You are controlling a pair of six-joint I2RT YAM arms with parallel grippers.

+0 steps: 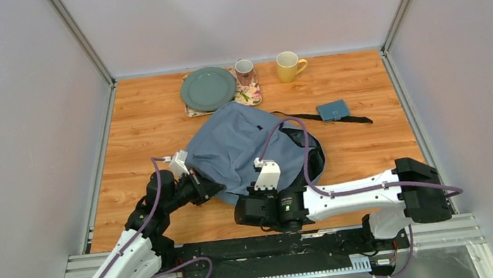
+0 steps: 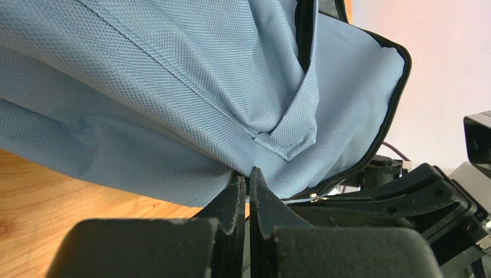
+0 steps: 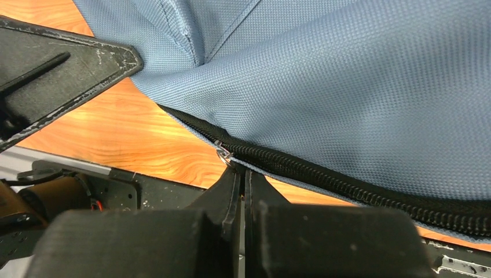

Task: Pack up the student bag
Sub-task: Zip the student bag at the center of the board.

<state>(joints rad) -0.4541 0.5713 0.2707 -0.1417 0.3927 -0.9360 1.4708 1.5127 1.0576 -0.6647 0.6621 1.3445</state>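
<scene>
Overhead view of a wooden bench with a grey-blue student bag lying slumped near its middle, close in front of two robot arms. The left arm reaches the bag's near left corner. Its jaws are pressed together, clamped on a fold of the bag's fabric edge. The right arm reaches the bag's near edge just to the right of that. Its jaws are also together, and the small metal zipper pull appears pinched at their tips, on the black zipper along the bag's rim. Beyond the bag's far right side lies a small teal case. Beyond its far edge sit a green plate, a floral mug and a yellow mug.

The pull is tiny and held only at the tips, so it may slip free under a tug. If the left hold on the thin fabric gives, the whole bag would likely drag along the bench instead of unzipping. Loose cloth could also bunch into the zipper teeth and jam them.
</scene>
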